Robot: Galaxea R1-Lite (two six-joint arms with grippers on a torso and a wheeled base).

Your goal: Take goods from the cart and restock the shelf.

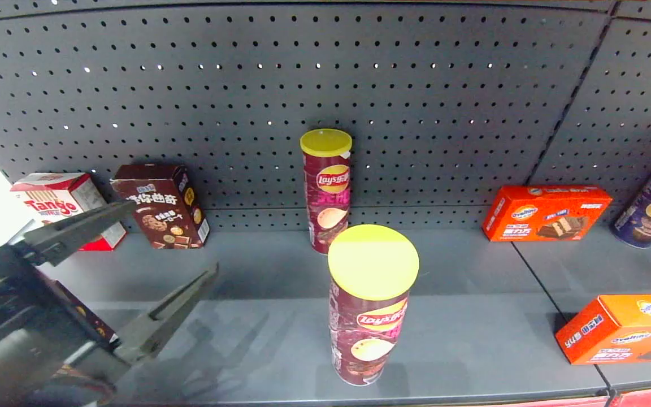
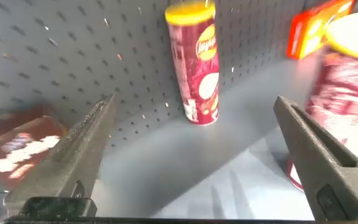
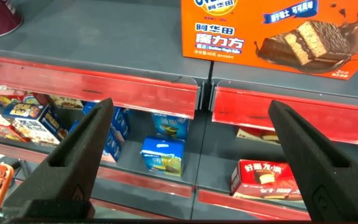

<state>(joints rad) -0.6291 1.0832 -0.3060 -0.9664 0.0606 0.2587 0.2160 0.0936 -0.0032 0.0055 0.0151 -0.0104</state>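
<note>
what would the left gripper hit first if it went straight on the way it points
Probably the rear chip can, about centred ahead of the open left gripper. The nearer can sits beside one finger's line and might get brushed; depth is unclear.

On the grey shelf (image 1: 257, 282) two maroon cans with yellow lids are stood upright. The front chip can (image 1: 372, 316) is placed near the front edge, and the rear chip can (image 1: 326, 192) is set behind it at the back wall, apart from it. An orange wafer box (image 1: 546, 212) is seen farther to the right, at the back.
</note>
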